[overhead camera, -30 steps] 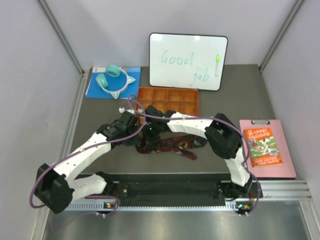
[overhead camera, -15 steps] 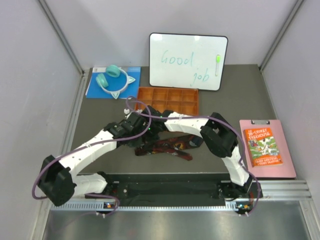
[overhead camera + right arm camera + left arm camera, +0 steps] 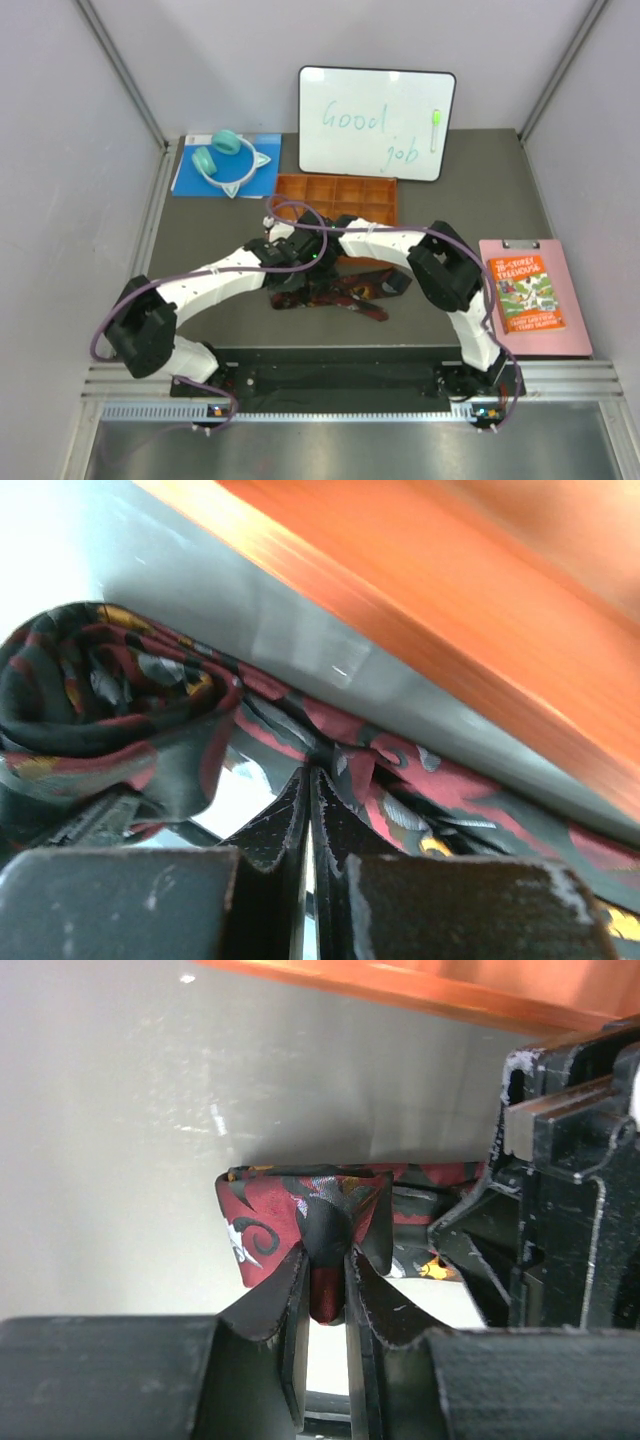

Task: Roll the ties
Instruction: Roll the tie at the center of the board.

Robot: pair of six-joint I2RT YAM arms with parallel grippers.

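Left wrist view: tie (image 3: 262,1210) fold pinched between left fingers (image 3: 272,1305)

One tie (image 3: 350,292), one tray (image 3: 350,190), one whiteboard (image 3: 376,122), one clipboard (image 3: 575,335).

tie (image 3: 350,291) lies before the tray (image 3: 340,179), whiteboard (image 3: 375,120) behind that (headphones (image 3: 230,144) left, clipboard (image 3: 540,343) right)

Log: I see dark table (image 3: 470,210) | tie (image 3: 345,290) at left gripper (image 3: 325,1265) | orange tray (image 3: 338,180) just beyond it | pink clipboard (image 3: 578,330) far right | blue folder (image 3: 188,180) beyond-left.
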